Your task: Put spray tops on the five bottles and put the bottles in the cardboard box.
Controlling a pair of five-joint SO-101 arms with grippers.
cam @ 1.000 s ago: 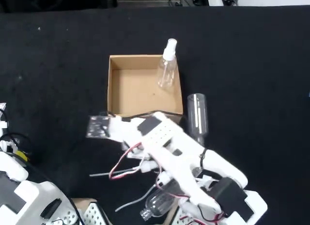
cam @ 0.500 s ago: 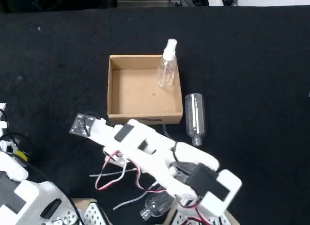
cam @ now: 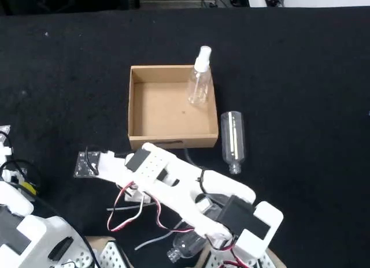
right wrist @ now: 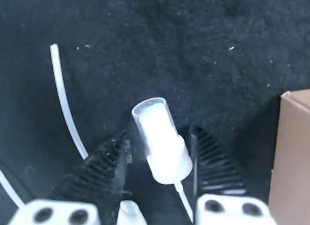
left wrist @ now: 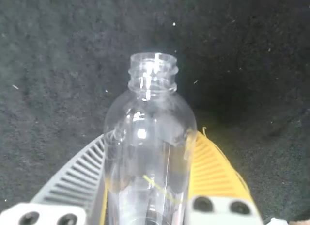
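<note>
The right gripper (right wrist: 159, 134) stands part open astride a white spray top (right wrist: 162, 147) lying on the black table (right wrist: 218, 40) near the cardboard box (right wrist: 295, 152). The top's cap end points away from the wrist and its tube trails back. The left gripper (left wrist: 151, 137) clamps an uncapped clear bottle (left wrist: 145, 162), neck pointing away from its wrist.

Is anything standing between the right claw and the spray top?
Nothing visible does. The spray top already sits inside the open right claw, with a gap on each side.

Bottle (cam: 199, 86) seemingly inside box (cam: 156, 113)
</note>
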